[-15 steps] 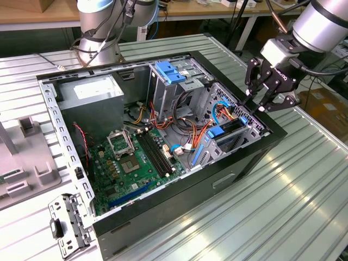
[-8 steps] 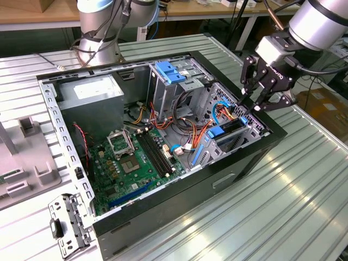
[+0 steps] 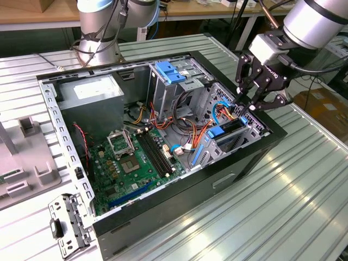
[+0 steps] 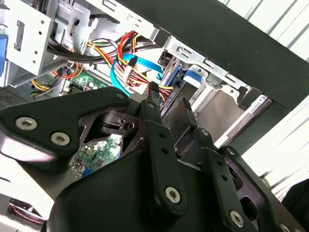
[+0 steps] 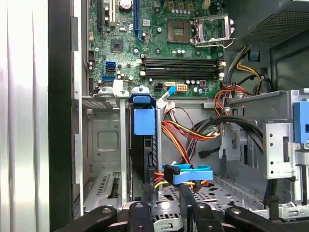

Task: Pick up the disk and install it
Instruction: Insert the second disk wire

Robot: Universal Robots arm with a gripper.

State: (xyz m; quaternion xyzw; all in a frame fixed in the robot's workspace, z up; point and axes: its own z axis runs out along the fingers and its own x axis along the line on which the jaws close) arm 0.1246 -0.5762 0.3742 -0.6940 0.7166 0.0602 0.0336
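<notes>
The fingers (image 3: pixel 246 111) are spread, holding nothing, just above the flat metal disk with light-blue plastic rails (image 3: pixel 226 132), standing on edge in the grey steel drive cage (image 3: pixel 260 126) at the black computer case (image 3: pixel 163 217)'s front corner. Press straight down, clearing the orange cables (image 5: pixel 183 131).

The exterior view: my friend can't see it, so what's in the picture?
A robot gripper hangs over the drive cage at the exterior view's right end of an open computer case, just above the disk standing in a slot. A green motherboard lies inside.
</notes>
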